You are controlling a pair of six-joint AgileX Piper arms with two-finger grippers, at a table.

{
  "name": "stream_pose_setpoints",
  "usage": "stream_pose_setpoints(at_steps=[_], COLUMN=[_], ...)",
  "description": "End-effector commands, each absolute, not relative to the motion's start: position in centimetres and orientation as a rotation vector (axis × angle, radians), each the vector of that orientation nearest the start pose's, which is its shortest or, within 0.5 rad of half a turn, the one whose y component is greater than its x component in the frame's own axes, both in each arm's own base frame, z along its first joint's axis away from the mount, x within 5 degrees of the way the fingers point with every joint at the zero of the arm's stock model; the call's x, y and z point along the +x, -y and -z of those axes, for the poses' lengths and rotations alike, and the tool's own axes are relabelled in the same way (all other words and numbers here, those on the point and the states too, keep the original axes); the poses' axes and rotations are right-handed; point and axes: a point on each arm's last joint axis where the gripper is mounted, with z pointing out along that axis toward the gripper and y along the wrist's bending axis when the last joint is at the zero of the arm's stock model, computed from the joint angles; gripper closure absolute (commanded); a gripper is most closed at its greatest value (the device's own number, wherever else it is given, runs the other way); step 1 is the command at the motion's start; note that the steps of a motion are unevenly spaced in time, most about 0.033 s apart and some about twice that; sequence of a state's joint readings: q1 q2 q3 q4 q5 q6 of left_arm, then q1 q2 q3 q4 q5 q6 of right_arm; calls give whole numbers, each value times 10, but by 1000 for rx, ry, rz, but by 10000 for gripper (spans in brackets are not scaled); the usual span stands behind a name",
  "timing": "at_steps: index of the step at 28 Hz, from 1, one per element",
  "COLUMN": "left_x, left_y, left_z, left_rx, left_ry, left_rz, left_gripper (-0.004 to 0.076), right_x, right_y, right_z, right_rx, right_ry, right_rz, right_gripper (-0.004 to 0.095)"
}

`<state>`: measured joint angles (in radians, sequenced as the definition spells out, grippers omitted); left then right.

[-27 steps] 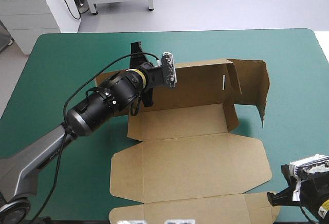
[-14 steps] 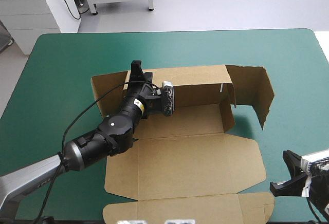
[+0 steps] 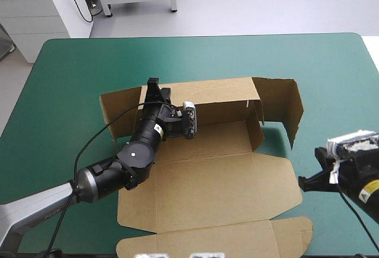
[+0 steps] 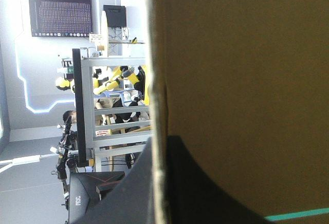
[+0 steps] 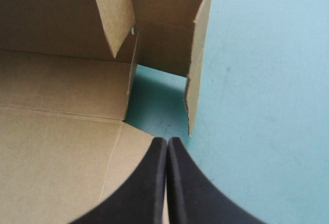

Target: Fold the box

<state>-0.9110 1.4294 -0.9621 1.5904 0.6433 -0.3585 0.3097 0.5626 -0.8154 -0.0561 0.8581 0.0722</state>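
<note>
The box [image 3: 213,181] lies in the middle of the table [image 3: 65,74], and the folding is at an early stage. The far long wall stands up. The flap at its right end stands too, bent toward the robot, while the flap at its left end looks only half raised. The wide near panels lie flat. I judge the side walls are not yet raised and tucked. Nothing is inside the box. The left gripper [image 3: 155,92] is at the far wall. The board's edge runs between its fingers, so it seems clamped on the wall, though one finger is hidden. The right gripper [image 5: 167,141] is pressed together, empty, high above the table near the flat panel's right edge.
</note>
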Motion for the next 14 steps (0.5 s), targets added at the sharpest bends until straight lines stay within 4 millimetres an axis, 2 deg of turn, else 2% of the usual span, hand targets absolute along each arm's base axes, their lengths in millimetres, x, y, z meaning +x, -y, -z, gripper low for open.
stream_pose_setpoints(at_steps=[1,7,8,14], left_x=[228,227,227,227], left_y=[203,200,201,201], left_z=[-331,-322,-323,-323], left_rx=[1386,1355,1333,1334], left_ry=[-1243,-1300,-1315,-1315], left_rz=[-884,-850,-831,-831], left_gripper=[731,731,731,731], right_x=[110,148,161,214], right_y=[-30,-40,-44,-60], right_z=[-394,-419,-426,-439], right_rx=[-284,-322,-322,-333], right_ry=[-2005,-2043,-2045,-2083], right_rz=[-136,-87,-87,-68], right_gripper=[927,928,928,927])
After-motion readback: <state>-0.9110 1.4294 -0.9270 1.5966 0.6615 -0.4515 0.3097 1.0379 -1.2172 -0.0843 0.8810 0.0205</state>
